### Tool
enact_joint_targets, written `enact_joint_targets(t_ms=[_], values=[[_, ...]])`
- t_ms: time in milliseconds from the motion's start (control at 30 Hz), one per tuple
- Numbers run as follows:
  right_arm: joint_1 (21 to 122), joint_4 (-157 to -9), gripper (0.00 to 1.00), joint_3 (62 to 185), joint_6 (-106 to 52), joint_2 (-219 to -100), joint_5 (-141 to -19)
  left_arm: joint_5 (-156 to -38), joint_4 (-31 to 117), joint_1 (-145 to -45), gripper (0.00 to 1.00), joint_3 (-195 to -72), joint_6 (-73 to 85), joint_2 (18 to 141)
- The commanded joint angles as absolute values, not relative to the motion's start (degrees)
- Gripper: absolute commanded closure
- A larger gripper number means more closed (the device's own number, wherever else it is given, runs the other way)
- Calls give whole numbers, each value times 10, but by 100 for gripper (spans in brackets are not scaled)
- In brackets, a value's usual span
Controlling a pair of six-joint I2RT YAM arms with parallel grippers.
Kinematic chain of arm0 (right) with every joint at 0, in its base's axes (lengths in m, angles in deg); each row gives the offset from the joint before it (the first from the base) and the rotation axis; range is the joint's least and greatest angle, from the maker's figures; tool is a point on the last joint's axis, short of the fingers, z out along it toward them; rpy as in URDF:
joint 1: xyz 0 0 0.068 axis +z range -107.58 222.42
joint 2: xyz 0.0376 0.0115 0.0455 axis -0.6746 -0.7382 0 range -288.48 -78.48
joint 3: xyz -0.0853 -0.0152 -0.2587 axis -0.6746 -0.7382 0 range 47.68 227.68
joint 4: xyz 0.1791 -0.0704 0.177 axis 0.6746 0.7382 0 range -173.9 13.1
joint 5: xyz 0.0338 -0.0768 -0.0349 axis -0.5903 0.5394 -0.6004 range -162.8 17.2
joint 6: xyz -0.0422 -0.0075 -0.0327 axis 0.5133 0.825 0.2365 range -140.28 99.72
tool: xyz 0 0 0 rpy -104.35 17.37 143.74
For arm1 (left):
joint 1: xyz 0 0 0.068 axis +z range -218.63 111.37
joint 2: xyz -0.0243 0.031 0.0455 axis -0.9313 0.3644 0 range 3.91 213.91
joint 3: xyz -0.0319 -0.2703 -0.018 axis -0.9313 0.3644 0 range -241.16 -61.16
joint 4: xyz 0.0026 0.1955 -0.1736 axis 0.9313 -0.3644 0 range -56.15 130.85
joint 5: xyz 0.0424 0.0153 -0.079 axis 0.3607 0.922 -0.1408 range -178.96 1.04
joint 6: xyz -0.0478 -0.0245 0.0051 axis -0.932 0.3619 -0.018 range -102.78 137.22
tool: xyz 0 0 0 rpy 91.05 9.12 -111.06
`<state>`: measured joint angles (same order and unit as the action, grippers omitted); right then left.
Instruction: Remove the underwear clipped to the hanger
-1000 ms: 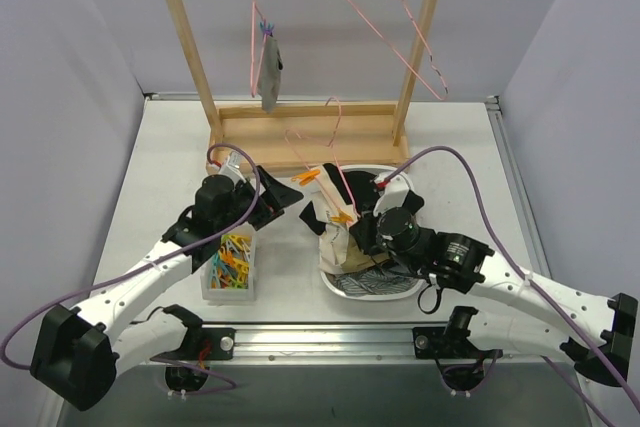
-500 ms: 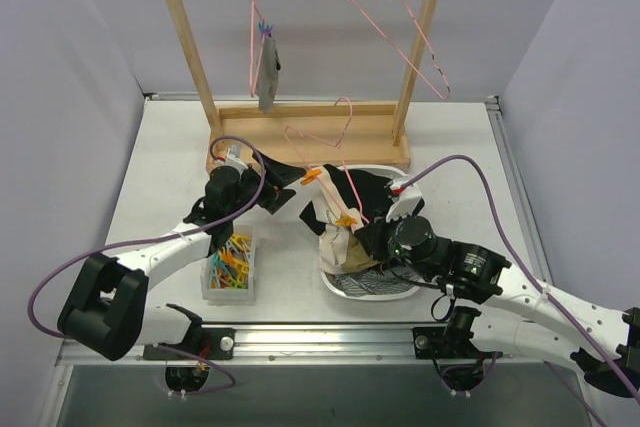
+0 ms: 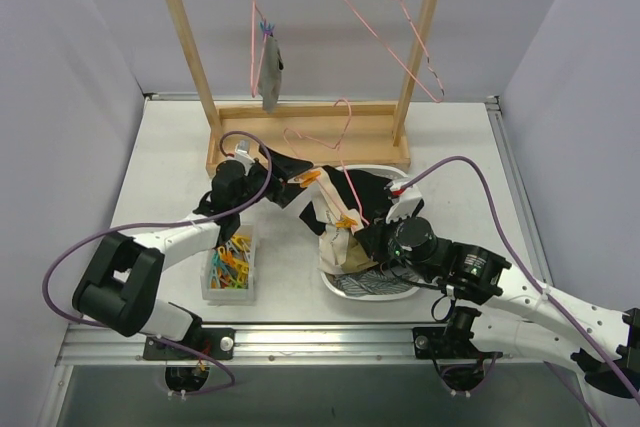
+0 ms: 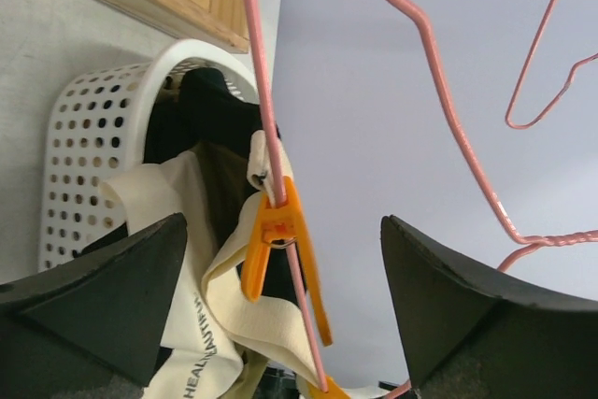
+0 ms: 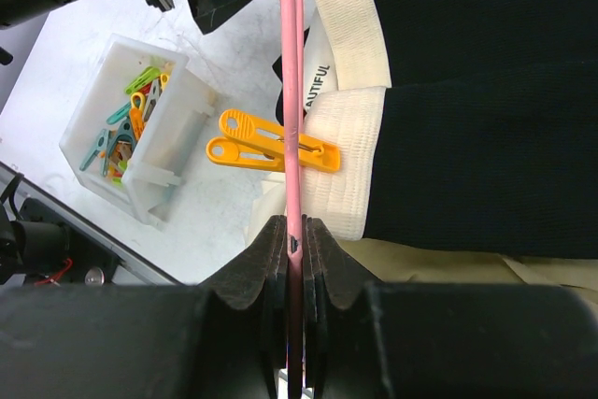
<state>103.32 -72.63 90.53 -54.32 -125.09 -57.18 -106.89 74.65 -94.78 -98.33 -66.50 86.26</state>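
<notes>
My right gripper (image 3: 368, 232) is shut on the pink wire hanger (image 5: 292, 91), holding it over the white basket (image 3: 330, 285). The black underwear with cream trim (image 5: 448, 119) hangs from this hanger by two orange clips, a lower one (image 5: 271, 151) and an upper one (image 4: 280, 249). My left gripper (image 3: 298, 179) is open, its jaws on either side of the upper clip without touching it. The black-and-white underwear (image 3: 365, 285) lies in the basket. The grey underwear (image 3: 270, 72) hangs clipped to another pink hanger on the wooden rack.
A clear box of coloured clips (image 3: 230, 262) stands left of the basket. The wooden rack (image 3: 190, 37) stands at the back, with an empty pink hanger (image 3: 400, 37) on its right side. The rack's base board (image 3: 300, 132) lies just behind the basket.
My left gripper has moved back and to the right, up to the upper orange clip. My right arm shifted early on and now holds the hanger still.
</notes>
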Motion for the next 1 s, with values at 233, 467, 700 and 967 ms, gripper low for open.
enact_joint_targets(t_ms=[233, 467, 700, 967], values=[[1039, -763, 100, 907, -532, -1252, -563, -1139, 802, -946, 53, -1028, -675, 892], [1039, -762, 100, 906, -533, -1253, -551, -1170, 783, -942, 98, -1030, -660, 880], [1038, -734, 100, 908, -552, -1266, -499, -1193, 703, -932, 97, -1026, -627, 813], [1037, -691, 100, 911, -566, -1231, -459, -1143, 247, -915, 98, -1114, -342, 623]])
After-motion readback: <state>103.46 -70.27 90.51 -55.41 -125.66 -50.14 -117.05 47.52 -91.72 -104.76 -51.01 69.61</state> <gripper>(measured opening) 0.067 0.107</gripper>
